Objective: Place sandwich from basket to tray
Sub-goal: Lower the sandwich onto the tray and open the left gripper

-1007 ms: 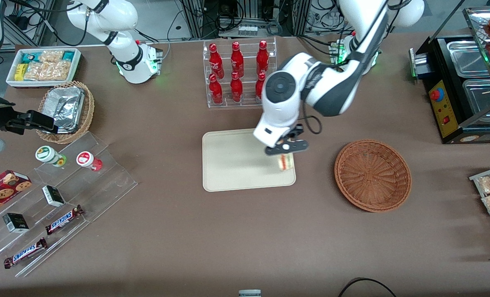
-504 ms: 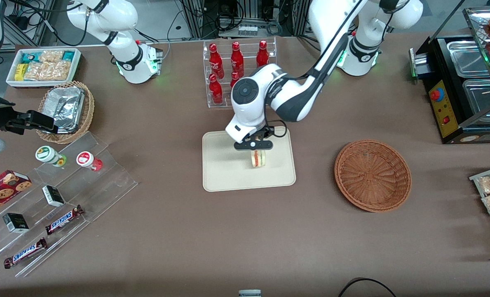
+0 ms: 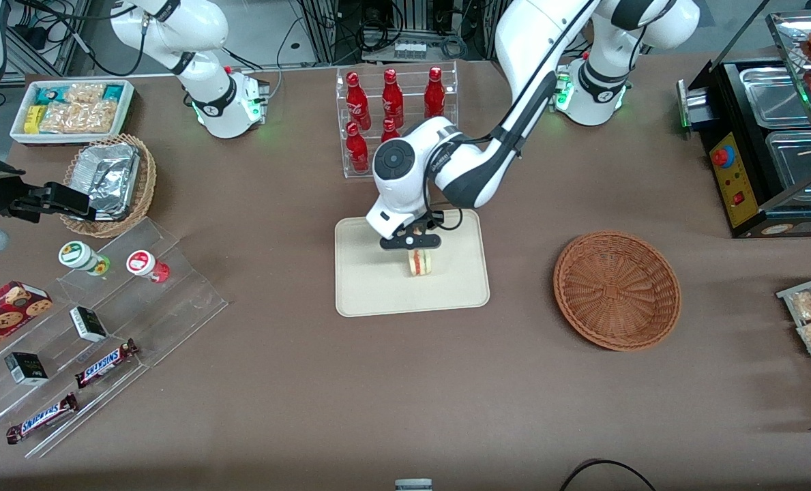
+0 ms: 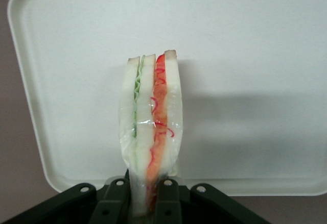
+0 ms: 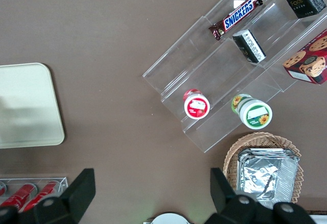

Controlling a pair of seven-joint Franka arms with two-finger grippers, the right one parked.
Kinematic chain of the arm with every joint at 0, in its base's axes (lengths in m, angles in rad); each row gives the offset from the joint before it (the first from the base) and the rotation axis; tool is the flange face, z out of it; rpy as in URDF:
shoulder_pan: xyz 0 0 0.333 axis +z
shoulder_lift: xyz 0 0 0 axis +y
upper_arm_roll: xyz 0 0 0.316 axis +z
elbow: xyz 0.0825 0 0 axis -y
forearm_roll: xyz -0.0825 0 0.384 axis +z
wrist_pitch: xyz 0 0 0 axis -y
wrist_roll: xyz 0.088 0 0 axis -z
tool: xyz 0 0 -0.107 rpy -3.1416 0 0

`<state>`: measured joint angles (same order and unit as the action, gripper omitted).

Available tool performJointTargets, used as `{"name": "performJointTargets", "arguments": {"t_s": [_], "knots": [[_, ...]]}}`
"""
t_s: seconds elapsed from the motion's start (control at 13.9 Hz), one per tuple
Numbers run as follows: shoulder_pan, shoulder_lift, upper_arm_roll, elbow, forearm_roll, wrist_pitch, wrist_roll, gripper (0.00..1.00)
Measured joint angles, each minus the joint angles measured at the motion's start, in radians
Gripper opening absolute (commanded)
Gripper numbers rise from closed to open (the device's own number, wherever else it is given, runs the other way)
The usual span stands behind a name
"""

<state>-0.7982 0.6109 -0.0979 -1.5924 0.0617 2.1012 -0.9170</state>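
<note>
I see the left gripper (image 3: 420, 254) over the flat cream-beige rectangular plastic tray (image 3: 364, 286), fingers (image 4: 166, 196) pinching the clear-wrapped triangular sandwich wedge (image 3: 420, 262) w/ red-orange and green filling, held upright. Can't tell if it touches the tray yet. Round reddish-brown wicker basket (image 3: 616, 290) sits apart on the brown tabletop (image 3: 310, 382), toward the working arm's end.

"SNICKERS" on candy bars (image 5: 237, 15)

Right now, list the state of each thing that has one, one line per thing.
sandwich: upright, clear-wrapped, pinched in the gripper over the tray.
gripper: shut on the sandwich, above the tray.
tray: flat on the table, bare.
basket: upright, empty.
foil containers: in the tan basket.
</note>
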Motion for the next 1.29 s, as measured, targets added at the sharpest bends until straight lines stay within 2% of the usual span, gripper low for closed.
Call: {"name": "performJointTargets", "arguments": {"t_s": [0.5,0.72,0.86,1.29], "knots": [[-0.026,0.043,0.002,0.001,0.025,0.074,-0.039,0.00],[-0.026,0.064,0.004,0.001,0.070,0.110,-0.039,0.00],[-0.026,0.069,0.005,0.002,0.077,0.114,-0.039,0.98],[-0.025,0.065,0.014,0.027,0.078,0.114,-0.049,1.00]]}}
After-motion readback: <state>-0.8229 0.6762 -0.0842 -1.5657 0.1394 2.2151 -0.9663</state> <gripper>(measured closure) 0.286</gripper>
